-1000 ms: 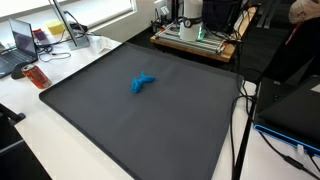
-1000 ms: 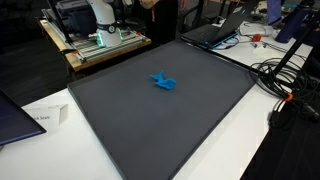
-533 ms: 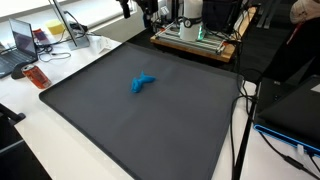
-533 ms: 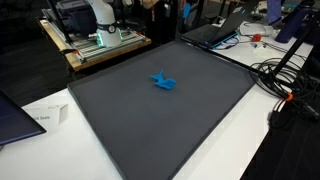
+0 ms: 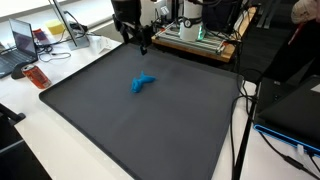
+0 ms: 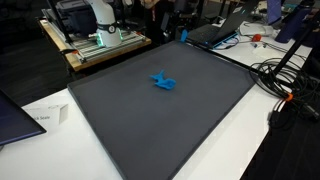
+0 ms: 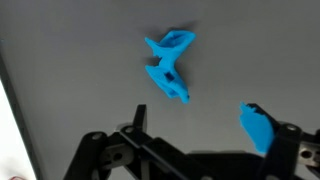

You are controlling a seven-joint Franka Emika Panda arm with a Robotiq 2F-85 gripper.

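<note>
Blue plastic piece [image 7: 170, 65] lies near the middle of the dark mat [image 5: 120, 130]; we see it in both exterior views. Our gripper [image 5: 143, 44] hangs over the mat's far edge, well apart from the piece. Its fingers [image 7: 258, 125] are spread wide and hold nothing, and the arm points steeply down.

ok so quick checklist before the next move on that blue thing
1. End effector open: ok, fingers stand wide apart in the wrist view.
2. Nothing between the jaws: ok.
3. Blue plastic piece fully in the wrist view: ok.
4. Piece lined up between the fingers: not ok, it lies ahead of them.
5. Piece resting on the dark mat: ok.
6. Best faces to grip: cannot tell.
</note>
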